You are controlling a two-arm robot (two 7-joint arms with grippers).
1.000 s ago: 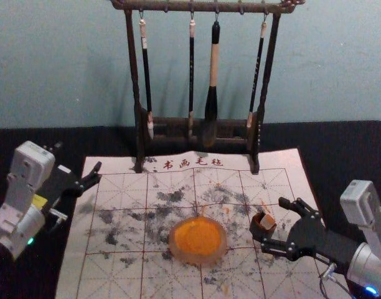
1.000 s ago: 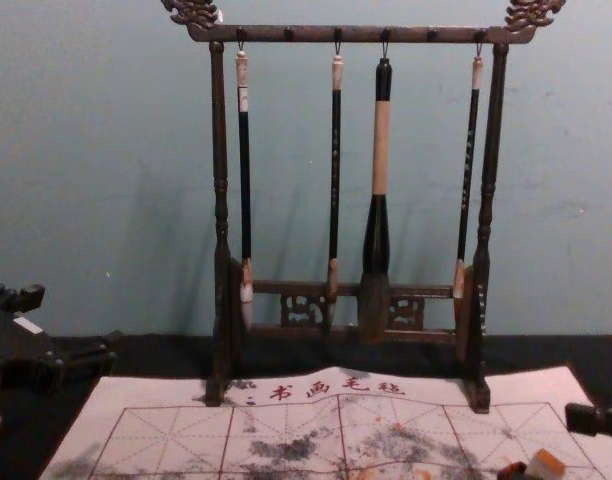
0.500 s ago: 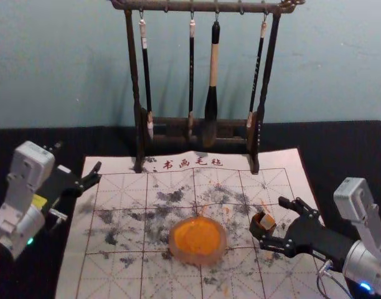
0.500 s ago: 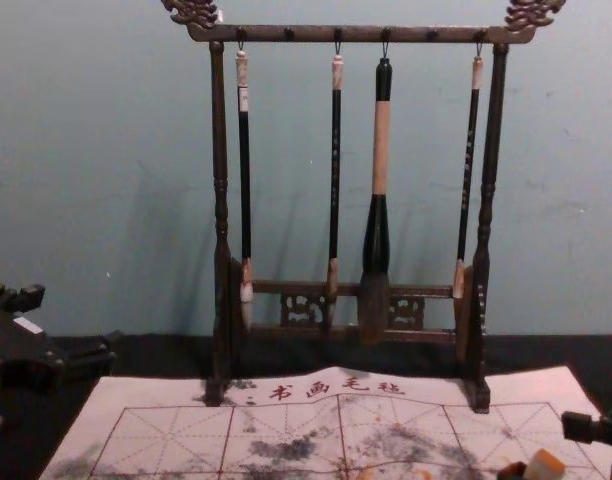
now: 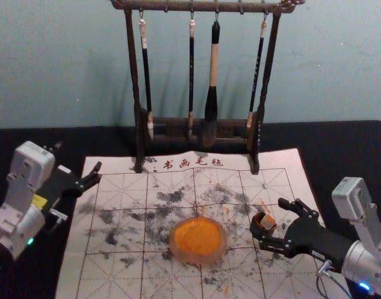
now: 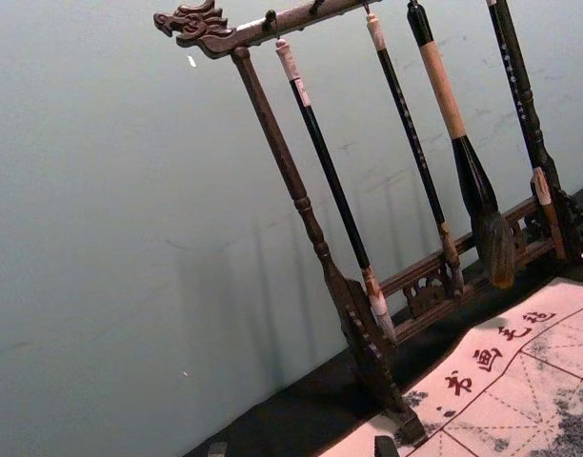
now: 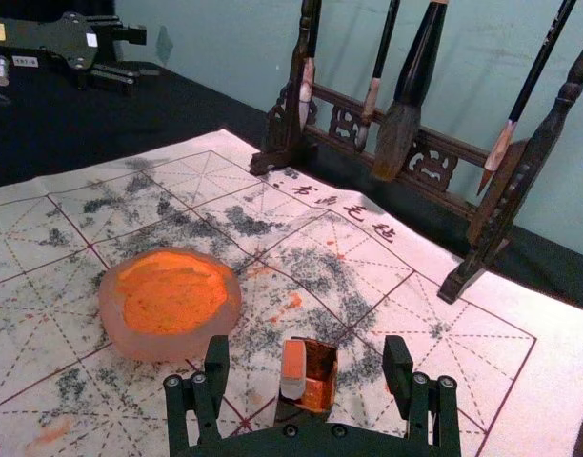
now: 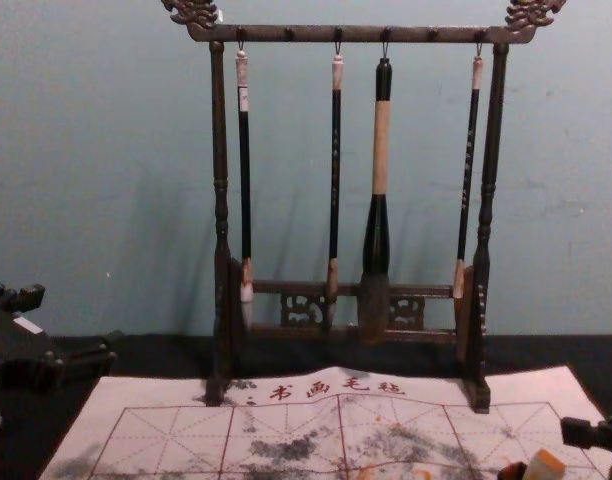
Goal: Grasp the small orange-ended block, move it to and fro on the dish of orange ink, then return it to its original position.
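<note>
Orange-tipped, the block [image 7: 293,367] sat in its box [image 7: 322,386] toward the mat's [image 5: 72,274] right edge, right gripper [image 7: 306,354] spread unclosed about it, left gripper [image 5: 78,159] parked by the left edge, grasp, dish [image 7: 153,347] strokes and return seemingly ahead!

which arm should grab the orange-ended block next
Right, probably: the right gripper is open and lined up with the block in its small cup; the left gripper is farther off, past the dish.
</note>
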